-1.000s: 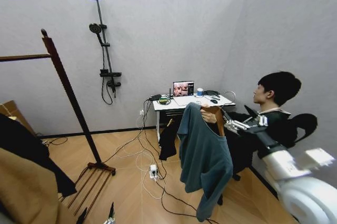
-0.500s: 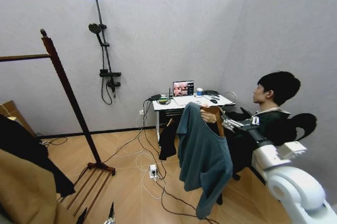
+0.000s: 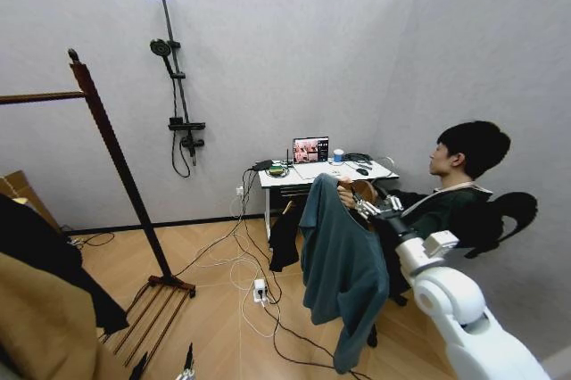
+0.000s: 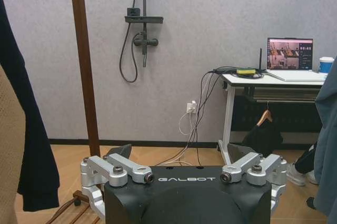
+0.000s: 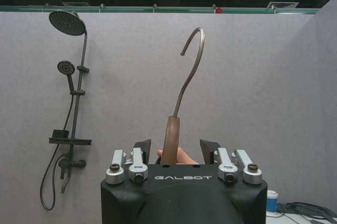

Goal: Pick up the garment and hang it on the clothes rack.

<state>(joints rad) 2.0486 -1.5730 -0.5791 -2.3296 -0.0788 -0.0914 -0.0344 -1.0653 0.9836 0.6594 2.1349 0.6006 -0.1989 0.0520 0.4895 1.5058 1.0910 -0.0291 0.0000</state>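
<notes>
Right wrist view puts the right gripper [image 5: 175, 153] around the brown wooden hanger [image 5: 170, 140]: its two dark fingers [image 5: 142, 148] stand spread on either side of the hanger's neck with a gap on each side, so the jaws are open and not yet pressed onto the wood. The metal hook [image 5: 189, 66] rises upright from the neck, its curl open toward the shower stand [image 5: 68, 108]. A person's hand [image 5: 181, 156] shows just behind the hanger's neck, touching it.

From the head view, the right gripper [image 3: 368, 209] reaches out from the white right arm [image 3: 451, 304] to the top of the hanger [image 3: 361, 191], where the hand [image 3: 346, 193] of the seated person also holds it. The garment [image 3: 343, 268], a dark teal long-sleeved top, hangs from that hanger in the air, draped downward with one sleeve trailing lower than the body. It is well apart from the clothes rack [image 3: 116, 166], to the rack's right, with open wooden floor and loose cables between them. The small desk [image 3: 326, 175] with a laptop [image 3: 310, 150] stands behind the garment, farther from the rack. The shower stand [image 3: 174, 68] is mounted on the wall between the rack and the desk.

The rack's post leans across the head view with its horizontal bar running off the edge; a dark coat [image 3: 53, 260] and a tan coat [image 3: 49, 331] hang near the rack.

Left wrist view shows the left gripper [image 4: 187, 155] held low, near the rack's post [image 4: 84, 61], its fingers spread wide and empty.
</notes>
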